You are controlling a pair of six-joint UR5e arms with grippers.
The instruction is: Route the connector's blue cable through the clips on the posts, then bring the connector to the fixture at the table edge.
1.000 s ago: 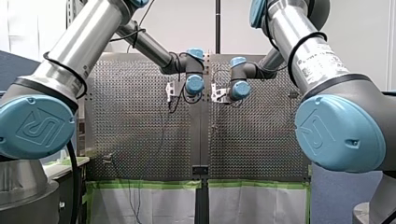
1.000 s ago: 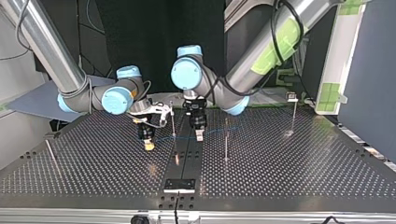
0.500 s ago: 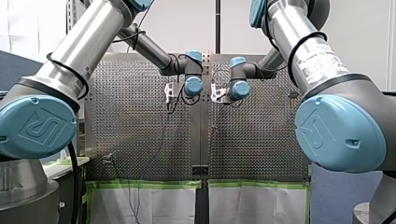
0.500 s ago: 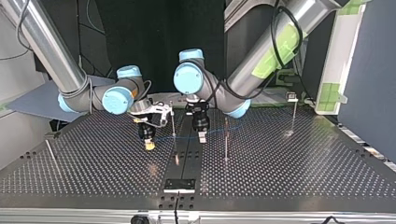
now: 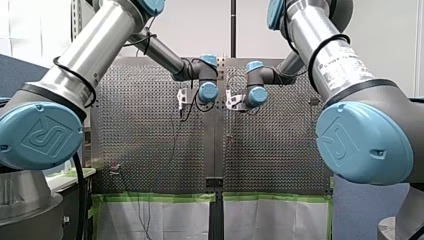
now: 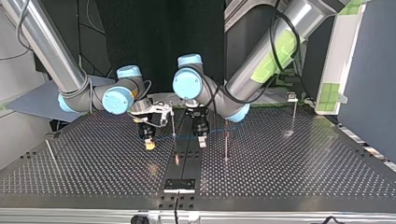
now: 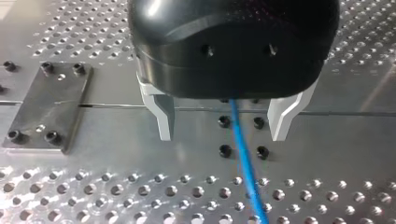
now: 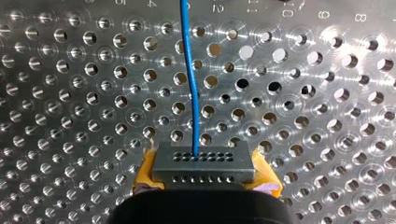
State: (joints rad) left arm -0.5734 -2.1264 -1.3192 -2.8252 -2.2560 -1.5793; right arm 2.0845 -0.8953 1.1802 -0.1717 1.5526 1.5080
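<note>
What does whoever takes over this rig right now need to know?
My right pincer: shut on the connector.
My left pincer: open, astride the blue cable, not gripping it.
The cable runs between the two pincers, passing the post low down; I cannot tell whether any clip holds it.
Done: connector picked up.
Left: route the cable through the post clips, then carry the connector to the plate at the edge of the table, likely the fixture.
</note>
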